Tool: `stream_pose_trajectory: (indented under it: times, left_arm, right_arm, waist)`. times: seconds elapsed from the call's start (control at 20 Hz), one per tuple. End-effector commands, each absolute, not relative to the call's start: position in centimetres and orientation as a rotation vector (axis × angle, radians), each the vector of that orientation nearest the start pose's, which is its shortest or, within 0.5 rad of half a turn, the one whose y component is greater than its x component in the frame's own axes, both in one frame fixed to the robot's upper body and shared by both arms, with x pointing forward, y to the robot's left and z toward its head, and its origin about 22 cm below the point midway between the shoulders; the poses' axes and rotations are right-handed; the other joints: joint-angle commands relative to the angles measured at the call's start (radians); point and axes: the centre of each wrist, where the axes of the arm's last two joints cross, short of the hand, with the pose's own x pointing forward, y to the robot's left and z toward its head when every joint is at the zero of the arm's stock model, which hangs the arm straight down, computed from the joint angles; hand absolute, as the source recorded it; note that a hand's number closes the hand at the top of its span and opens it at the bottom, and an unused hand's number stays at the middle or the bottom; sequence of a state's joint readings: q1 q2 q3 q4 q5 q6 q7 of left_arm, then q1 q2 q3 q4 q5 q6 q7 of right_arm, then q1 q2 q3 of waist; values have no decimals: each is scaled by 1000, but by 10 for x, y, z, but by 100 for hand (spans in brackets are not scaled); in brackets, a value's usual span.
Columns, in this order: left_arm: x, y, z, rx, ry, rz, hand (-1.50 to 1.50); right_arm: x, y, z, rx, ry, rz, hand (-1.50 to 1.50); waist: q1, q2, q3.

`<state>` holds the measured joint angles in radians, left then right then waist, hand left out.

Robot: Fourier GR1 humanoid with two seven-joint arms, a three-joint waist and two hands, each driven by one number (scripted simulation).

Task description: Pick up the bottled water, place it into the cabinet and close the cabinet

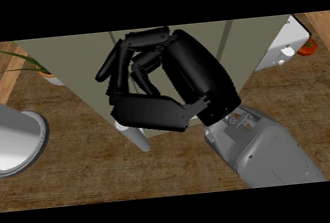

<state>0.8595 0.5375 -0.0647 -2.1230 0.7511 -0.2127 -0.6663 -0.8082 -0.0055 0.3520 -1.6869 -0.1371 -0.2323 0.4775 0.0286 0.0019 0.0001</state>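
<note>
My right hand (170, 90) is at the view's middle, in front of the olive cabinet (66, 52), with its grey forearm coming up from the lower right. The fingers and thumb are curled. A pale, rounded cylinder sticks out just below the thumb; it looks like the bottled water (136, 138), and the hand hides most of it. The cabinet's front shows two thin upright seams. Whether a door stands open cannot be told. A large pale cylinder on a round base shows, at the left edge.
A potted plant (36, 66) stands at the upper left beside the cabinet. At the upper right are a white object (284, 46) and a small red thing (308, 47). Brown wooden counter (93, 175) spreads below and to both sides.
</note>
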Motion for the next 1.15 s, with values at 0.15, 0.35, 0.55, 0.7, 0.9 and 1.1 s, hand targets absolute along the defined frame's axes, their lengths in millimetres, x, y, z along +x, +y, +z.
stream_pose_trajectory:
  times: [0.15,0.35,0.55,0.7,0.9,1.1]
  left_arm:
    - [38,330,46,-291,-1906,254,150]
    - [46,343,60,-275,-1918,259,150]
    - [47,328,59,-303,-1918,244,150]
    - [52,329,60,-316,-1929,245,150]
    - [63,336,58,-357,-1937,228,150]
    - [62,331,59,-372,-1933,243,150]
  right_arm:
    - [348,-53,198,364,-1770,429,150]
    - [364,-47,194,343,-1741,441,150]
    - [384,-60,174,315,-1756,405,150]
    - [391,-65,175,260,-1734,412,150]
    - [396,-63,173,239,-1738,401,150]
    - [405,-76,180,241,-1741,384,150]
  waist:
    - [3,2,0]
    - [3,3,0]
    - [16,12,0]
    - [14,13,0]
    - [11,19,-2]
    - [15,17,-2]
